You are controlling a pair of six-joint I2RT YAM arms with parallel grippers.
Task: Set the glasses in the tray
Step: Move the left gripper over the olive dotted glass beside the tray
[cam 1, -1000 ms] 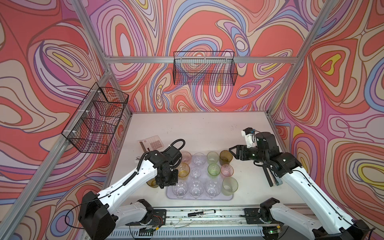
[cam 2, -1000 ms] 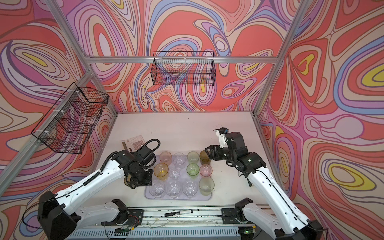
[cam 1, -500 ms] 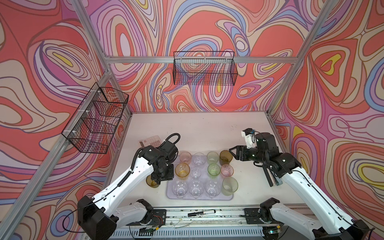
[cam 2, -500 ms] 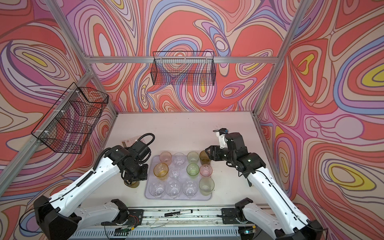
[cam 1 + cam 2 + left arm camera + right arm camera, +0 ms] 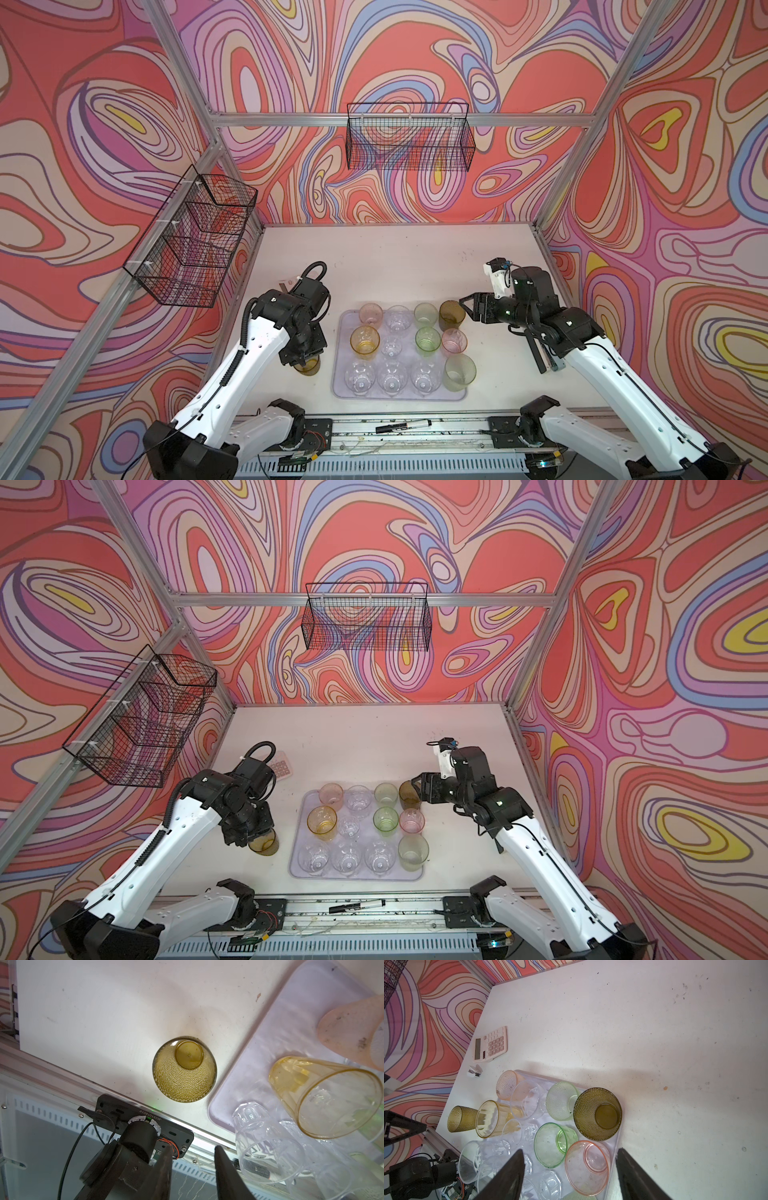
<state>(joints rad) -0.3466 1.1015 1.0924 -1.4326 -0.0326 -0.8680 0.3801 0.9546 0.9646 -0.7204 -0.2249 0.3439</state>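
The lavender tray lies at the front middle of the table, and several glasses stand in it in rows: clear, pink, green and amber. An olive-brown glass stands at its far right corner. Another olive-brown glass stands upright on the table just left of the tray. My left gripper hangs open above this glass, with nothing between its fingers. My right gripper is open and empty, just right of the corner glass in both top views.
A pink calculator and a small white object lie on the table behind the left arm. A black marker rests on the front rail. Black wire baskets hang on the back wall and the left wall.
My left arm has swung left from the tray's left edge to above the olive-brown glass on the table. The right arm and the glasses have not moved.
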